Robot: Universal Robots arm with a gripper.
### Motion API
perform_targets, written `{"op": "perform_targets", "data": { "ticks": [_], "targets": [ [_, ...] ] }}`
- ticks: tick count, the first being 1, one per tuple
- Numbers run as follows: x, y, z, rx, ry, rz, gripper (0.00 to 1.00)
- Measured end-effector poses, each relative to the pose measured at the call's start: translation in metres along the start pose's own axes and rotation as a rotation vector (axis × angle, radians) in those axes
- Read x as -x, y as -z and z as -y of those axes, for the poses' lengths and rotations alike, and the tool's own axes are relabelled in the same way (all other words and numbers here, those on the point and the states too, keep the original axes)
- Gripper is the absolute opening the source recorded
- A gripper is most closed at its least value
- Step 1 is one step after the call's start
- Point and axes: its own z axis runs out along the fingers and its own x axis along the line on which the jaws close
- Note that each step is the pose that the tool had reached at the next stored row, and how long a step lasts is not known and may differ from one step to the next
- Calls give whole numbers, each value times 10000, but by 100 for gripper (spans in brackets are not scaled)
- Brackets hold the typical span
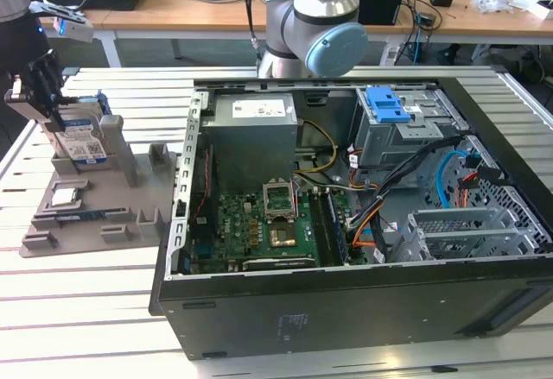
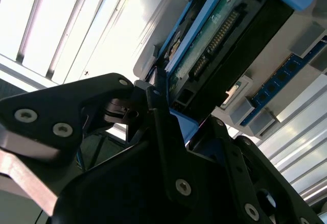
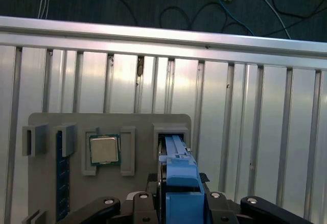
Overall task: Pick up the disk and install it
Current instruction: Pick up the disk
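Observation:
The disk (image 1: 84,143), silver with a white-and-blue label and a blue plastic frame, stands on edge in a slot of the grey holder (image 1: 130,198) at the exterior view's left. My gripper (image 1: 50,113) hangs right over it, its black fingers reaching down both sides of the disk. In the first wrist view the disk's blue frame (image 3: 179,175) sits tight between the fingers of the gripper (image 3: 179,206). The second wrist view shows the disk's connector edge (image 2: 225,35) clamped at the gripper (image 2: 186,124). The disk's lower end still rests in the slot.
An open computer case (image 1: 346,310) lies at the exterior view's right, with a motherboard, cables and a drive cage carrying a blue bracket (image 1: 386,103). The holder also carries a square processor chip (image 3: 104,149) and a memory stick (image 3: 62,178). The arm's base (image 1: 311,25) stands behind the case.

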Motion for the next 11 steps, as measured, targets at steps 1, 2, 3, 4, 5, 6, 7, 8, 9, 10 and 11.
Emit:
{"op": "perform_targets", "data": {
  "ticks": [1,2,3,4,5,6,7,8,9,10,11],
  "targets": [
    [0,56,-1,8,0,-2,37],
    [1,94,-2,9,0,-3,37],
    [1,124,-2,10,0,-3,37],
    [1,144,-2,9,0,-3,37],
    [1,174,-3,10,0,-3,37],
    [1,194,-3,10,0,-3,37],
    [2,213,-3,9,0,-2,37],
    [2,230,-3,10,0,-3,37],
    [2,245,-3,10,0,-4,37],
    [2,266,-4,10,0,-3,37],
    [2,277,-4,10,0,-3,37]
  ]
}}
